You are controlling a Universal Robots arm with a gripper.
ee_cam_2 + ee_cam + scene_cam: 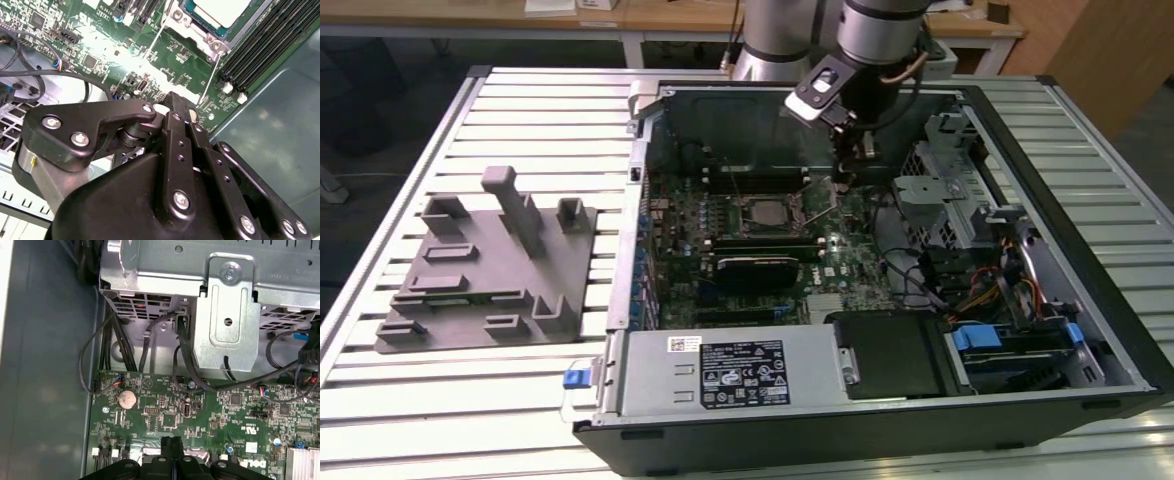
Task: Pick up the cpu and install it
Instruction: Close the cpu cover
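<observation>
Exterior view, starting from its left: a large grey plastic tray with upright posts (467, 275) lies on the slatted metal table (520, 120), beside an open black computer case (854, 440). Inside the case is a green motherboard (854, 265). The small square cpu with a silvery-grey metal top (767, 211) sits in its socket near the board's middle.

Just to the cpu's right in that view, the black gripper (846, 180) hangs low over the board, apart from the cpu. In both wrist views its jaws are clenched together (175, 102) (172, 442) with nothing seen between them.

In the second wrist view the cpu (220, 9) lies framed by the socket. A thin metal lever (209, 77) runs down to end close by the fingertips, and I cannot tell whether it touches them.
</observation>
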